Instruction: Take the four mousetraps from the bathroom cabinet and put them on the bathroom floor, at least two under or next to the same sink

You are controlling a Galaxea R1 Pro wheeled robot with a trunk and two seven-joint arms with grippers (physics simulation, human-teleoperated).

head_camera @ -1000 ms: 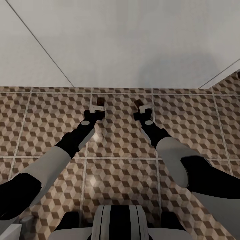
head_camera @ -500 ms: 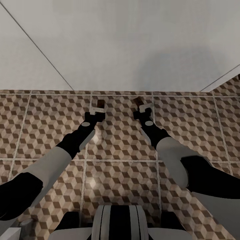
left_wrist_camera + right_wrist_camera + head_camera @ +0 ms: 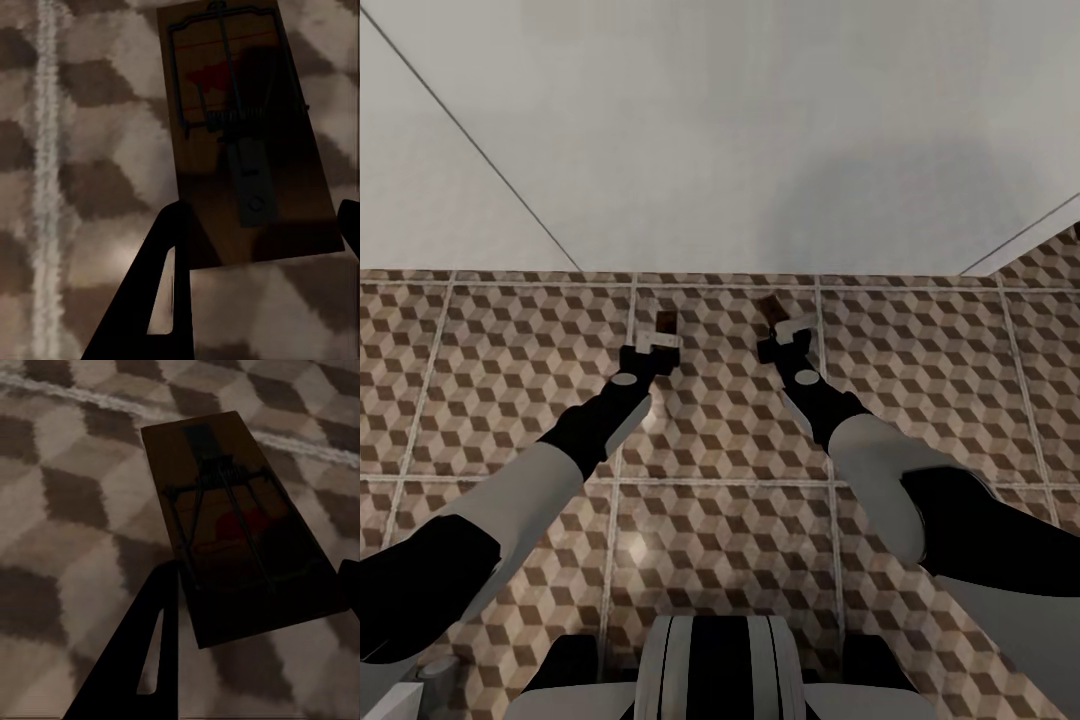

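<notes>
Our left gripper (image 3: 658, 343) is closed on one mousetrap (image 3: 244, 139), held between its fingers (image 3: 161, 292) just above the bathroom floor (image 3: 510, 360). Beside it, our right gripper (image 3: 788, 333) is clamped on a second mousetrap (image 3: 236, 521).

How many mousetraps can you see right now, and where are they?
2. One mousetrap is at the left gripper, the other mousetrap at the right gripper, both low over the tiled floor near the wall. The other two aren't in sight.
</notes>
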